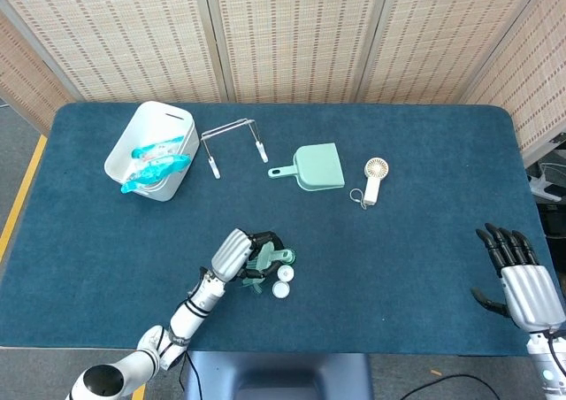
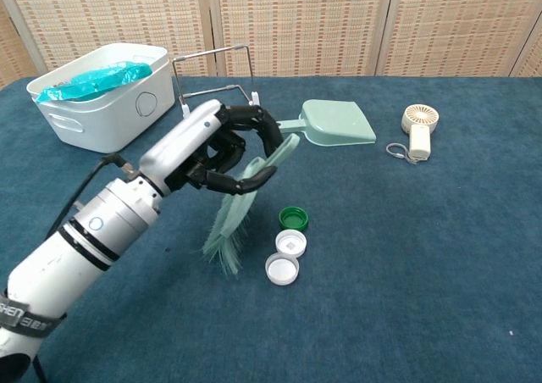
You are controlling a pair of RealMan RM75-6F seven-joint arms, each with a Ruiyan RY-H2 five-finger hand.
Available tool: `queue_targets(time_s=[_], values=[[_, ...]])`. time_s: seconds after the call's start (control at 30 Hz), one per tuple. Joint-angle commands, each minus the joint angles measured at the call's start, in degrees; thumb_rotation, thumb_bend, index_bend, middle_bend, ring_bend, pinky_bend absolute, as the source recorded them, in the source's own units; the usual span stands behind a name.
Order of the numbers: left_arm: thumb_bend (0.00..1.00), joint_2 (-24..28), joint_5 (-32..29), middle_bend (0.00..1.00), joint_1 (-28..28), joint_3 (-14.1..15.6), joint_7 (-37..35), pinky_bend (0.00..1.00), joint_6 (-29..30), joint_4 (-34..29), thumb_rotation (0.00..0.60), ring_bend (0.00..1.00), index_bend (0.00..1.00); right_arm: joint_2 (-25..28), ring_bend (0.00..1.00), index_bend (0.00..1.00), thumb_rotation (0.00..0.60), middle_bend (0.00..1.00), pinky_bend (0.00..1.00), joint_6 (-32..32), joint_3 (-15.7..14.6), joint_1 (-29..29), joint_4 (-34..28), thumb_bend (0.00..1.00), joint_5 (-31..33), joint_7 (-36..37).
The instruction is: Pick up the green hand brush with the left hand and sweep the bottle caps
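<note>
My left hand (image 2: 222,150) (image 1: 240,255) grips the pale green hand brush (image 2: 240,208) (image 1: 263,264) by its handle, bristles pointing down just left of the caps. A green bottle cap (image 2: 293,218) and two white bottle caps (image 2: 290,243) (image 2: 282,269) lie in a short row on the blue table; the head view shows the white caps (image 1: 287,274) (image 1: 281,290) beside the brush. The brush's bristle tips hang close to the cloth, apart from the caps. My right hand (image 1: 520,274) rests open at the table's right front edge, holding nothing; the chest view does not show it.
A pale green dustpan (image 2: 336,122) (image 1: 313,167) lies beyond the caps. A small white fan (image 2: 418,127) (image 1: 375,179) sits right of it. A wire rack (image 2: 217,81) (image 1: 233,142) and a white bin (image 2: 103,91) (image 1: 152,150) with teal bags stand at the back left.
</note>
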Motion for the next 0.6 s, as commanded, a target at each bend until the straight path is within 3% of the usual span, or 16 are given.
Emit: queue_targets(time_s=[0.03, 0.3, 0.6], values=[[0.73, 1.96, -0.60, 0.87, 1.07, -0.16, -0.53, 1.00, 0.86, -0.28, 0.600, 0.83, 0.74, -0.25, 0.00, 0.00, 0.600, 0.00, 0.00, -0.24, 0.01, 0.12, 0.04, 0.15, 0.13, -0.52], [0.73, 7.80, -0.83, 0.87, 4.91, 0.98, 2.37, 1.00, 3.45, -2.63, 0.600, 0.83, 0.73, -0.58, 0.00, 0.00, 0.600, 0.00, 0.00, -0.19, -0.08, 0.17, -0.04, 0.15, -0.11, -1.28], [0.72, 14.04, -0.73, 0.87, 8.94, 2.83, 9.46, 1.00, 4.09, 1.63, 0.600, 0.83, 0.73, -0.76, 0.00, 0.00, 0.600, 0.00, 0.00, -0.61, -0.32, 0.37, -0.08, 0.15, -0.37, -1.51]])
